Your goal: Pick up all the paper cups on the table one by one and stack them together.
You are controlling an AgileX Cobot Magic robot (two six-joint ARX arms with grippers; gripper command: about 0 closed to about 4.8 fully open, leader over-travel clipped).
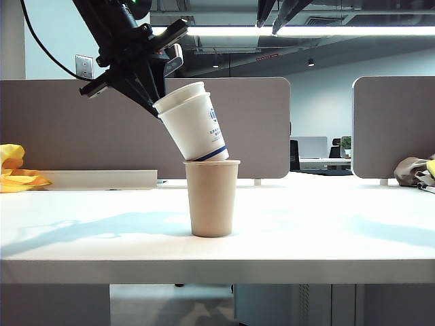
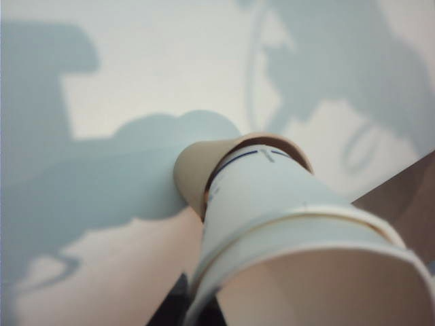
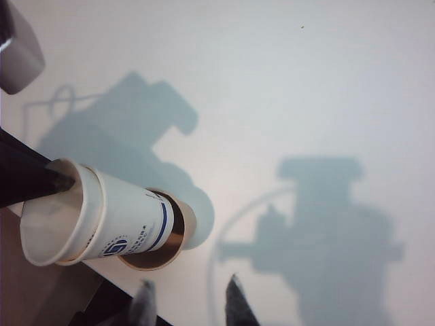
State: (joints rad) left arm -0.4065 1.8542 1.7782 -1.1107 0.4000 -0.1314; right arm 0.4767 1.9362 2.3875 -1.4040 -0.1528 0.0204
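A tan-brown paper cup (image 1: 212,200) stands upright on the white table (image 1: 326,231), a little left of its middle. Two nested white paper cups with a blue band (image 1: 194,125) lean to the left, their base just inside the tan cup's mouth. My left gripper (image 1: 158,102) is shut on their rim from the upper left. The left wrist view shows the white cups (image 2: 272,204) entering the tan cup (image 2: 194,170), with the left gripper (image 2: 194,297) pinching the rim. My right gripper (image 3: 185,295) hangs open and empty, high beside the white cups (image 3: 115,217) and the tan cup (image 3: 183,219).
Grey-brown divider panels (image 1: 68,122) stand along the back of the table. A yellow cloth (image 1: 13,170) lies at the far left and a grey bundle (image 1: 414,170) at the far right. A low white strip (image 1: 95,178) runs along the back left.
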